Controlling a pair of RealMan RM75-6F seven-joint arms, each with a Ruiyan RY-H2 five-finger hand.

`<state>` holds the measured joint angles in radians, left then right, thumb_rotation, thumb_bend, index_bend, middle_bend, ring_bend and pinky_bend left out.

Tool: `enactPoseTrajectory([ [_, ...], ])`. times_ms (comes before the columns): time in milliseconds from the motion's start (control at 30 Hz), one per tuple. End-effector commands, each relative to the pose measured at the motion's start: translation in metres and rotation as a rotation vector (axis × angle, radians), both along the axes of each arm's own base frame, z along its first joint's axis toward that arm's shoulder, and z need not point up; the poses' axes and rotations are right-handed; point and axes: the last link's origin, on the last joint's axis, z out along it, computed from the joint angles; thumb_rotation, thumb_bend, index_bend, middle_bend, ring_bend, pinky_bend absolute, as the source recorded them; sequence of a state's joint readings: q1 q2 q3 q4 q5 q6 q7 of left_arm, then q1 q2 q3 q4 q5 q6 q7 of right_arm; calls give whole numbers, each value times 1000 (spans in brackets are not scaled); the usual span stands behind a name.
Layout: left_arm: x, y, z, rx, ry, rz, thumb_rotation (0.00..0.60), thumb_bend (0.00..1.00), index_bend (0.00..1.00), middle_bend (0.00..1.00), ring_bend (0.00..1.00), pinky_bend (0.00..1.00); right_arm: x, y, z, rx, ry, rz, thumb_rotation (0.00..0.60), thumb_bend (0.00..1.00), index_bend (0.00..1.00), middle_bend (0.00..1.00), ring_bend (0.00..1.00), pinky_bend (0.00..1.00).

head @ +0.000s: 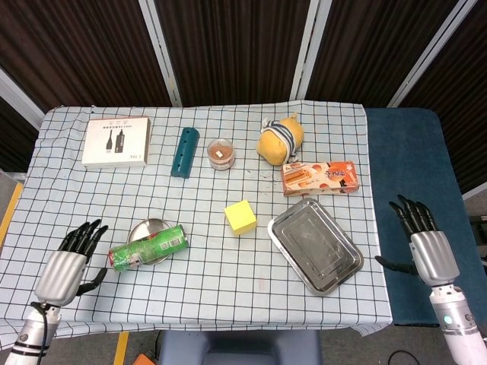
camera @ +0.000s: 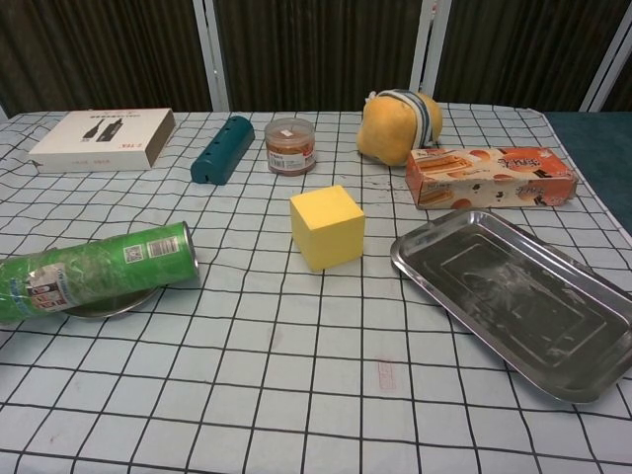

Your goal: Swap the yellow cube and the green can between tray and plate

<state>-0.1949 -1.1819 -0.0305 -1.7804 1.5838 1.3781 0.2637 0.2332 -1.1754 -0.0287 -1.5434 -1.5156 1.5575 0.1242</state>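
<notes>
With the cube [head: 240, 217] on the table mid-frame, tray [head: 335, 281] empty, can [head: 148, 249] on the plate [head: 140, 227] lower left, both robot hands [head: 67, 266] [head: 423, 242] spread empty, we next lift the can.

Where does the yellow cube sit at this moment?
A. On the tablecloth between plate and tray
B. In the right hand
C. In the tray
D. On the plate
A: the cube rests on the checked cloth, apart from the empty tray on one side and the plate under the green can on the other; neither hand touches it.
</notes>
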Motion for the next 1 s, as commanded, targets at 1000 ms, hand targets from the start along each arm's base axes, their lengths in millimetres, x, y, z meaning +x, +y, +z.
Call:
enactPoseTrajectory([
  [1000,34,67,-98,-290,31,127,600,356,0,0,0,146,-3,20,11,-62,-75,76,600,52,0,0,0,54],
])
